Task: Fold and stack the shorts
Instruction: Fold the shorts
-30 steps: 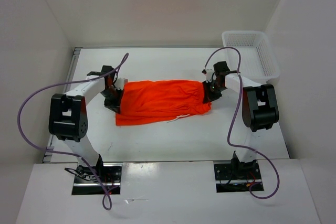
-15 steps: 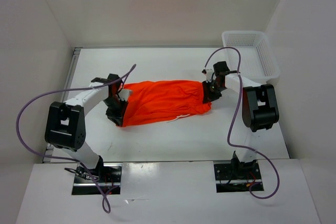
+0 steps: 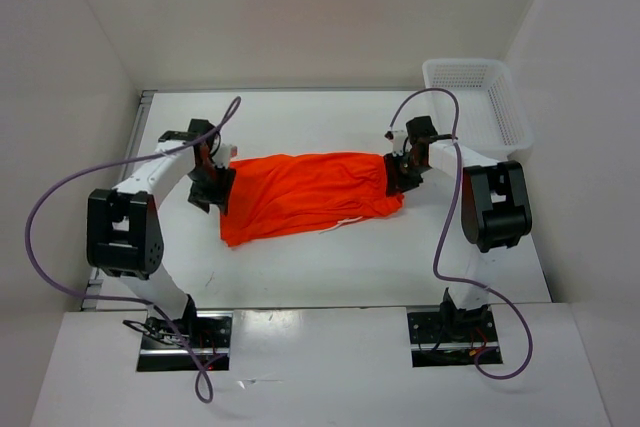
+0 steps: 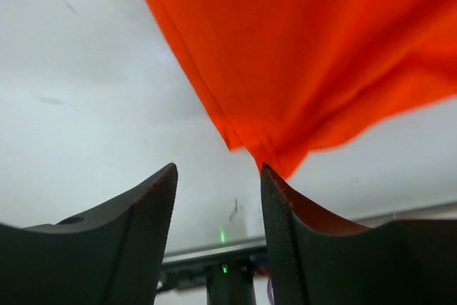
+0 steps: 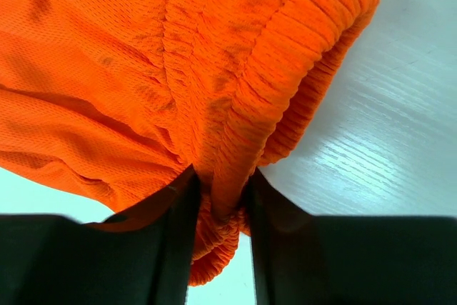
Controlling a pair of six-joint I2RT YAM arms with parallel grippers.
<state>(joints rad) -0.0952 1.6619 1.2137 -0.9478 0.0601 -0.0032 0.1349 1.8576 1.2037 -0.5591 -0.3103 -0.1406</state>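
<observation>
The orange shorts (image 3: pixel 310 192) lie folded in a long band across the middle of the table (image 3: pixel 300 267), with a thin white drawstring (image 3: pixel 345 222) showing at the near edge. My left gripper (image 3: pixel 212 190) stands open at their left end. In the left wrist view its fingers (image 4: pixel 218 169) have nothing between them, and a hanging corner of the shorts (image 4: pixel 321 48) just meets the right fingertip (image 4: pixel 275 183). At the right end my right gripper (image 3: pixel 397 177) holds the waistband. The right wrist view shows the gathered elastic of the shorts (image 5: pixel 143 69) bunched between the right gripper's fingers (image 5: pixel 221 176).
A white mesh basket (image 3: pixel 505 97) stands at the back right corner, just beyond the right arm. White walls close in the table on the left, back and right. Purple cables loop off both arms.
My left gripper has opened and let go of the shorts' left end, then drawn back up and to the left. The right arm has stayed put, its jaws a little wider.
</observation>
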